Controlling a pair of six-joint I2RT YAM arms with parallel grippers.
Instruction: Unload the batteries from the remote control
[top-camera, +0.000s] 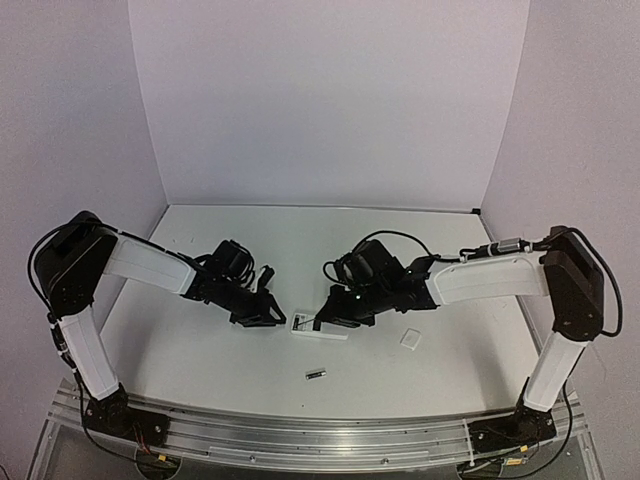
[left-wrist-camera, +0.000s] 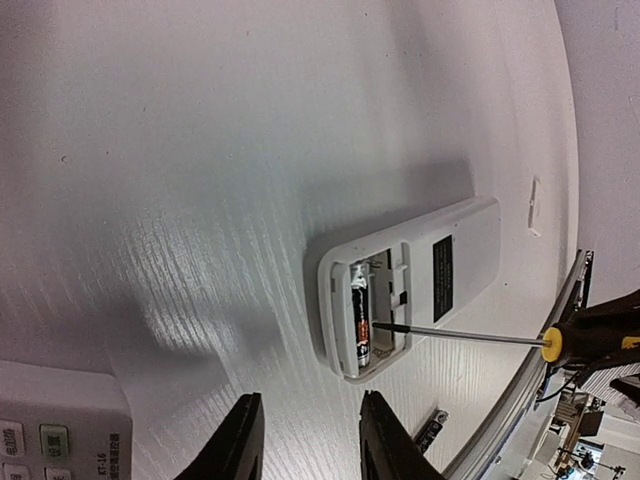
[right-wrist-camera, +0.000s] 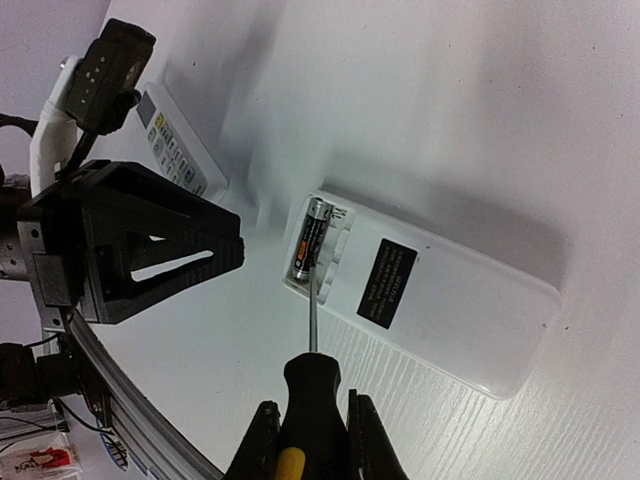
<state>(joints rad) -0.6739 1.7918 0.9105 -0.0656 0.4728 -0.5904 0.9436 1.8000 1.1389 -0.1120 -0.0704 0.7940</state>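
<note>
The white remote control (left-wrist-camera: 450, 262) lies back side up between the arms, its battery bay uncovered. One of the batteries (left-wrist-camera: 360, 325) sits in the bay, dark with an orange band. A second battery (top-camera: 316, 374) lies loose on the table nearer the arm bases. My right gripper (right-wrist-camera: 312, 425) is shut on the black-and-yellow handle of a screwdriver (right-wrist-camera: 314, 385), whose tip rests against the battery (right-wrist-camera: 308, 248) in the bay. My left gripper (left-wrist-camera: 310, 445) hovers just left of the remote's bay end, its jaws apart with nothing between them.
A small flat white cover piece (top-camera: 411, 339) lies to the right of the remote. A second remote (right-wrist-camera: 180, 150), buttons up, lies beneath the left arm. The table's metal front rail (top-camera: 320, 432) runs along the near edge.
</note>
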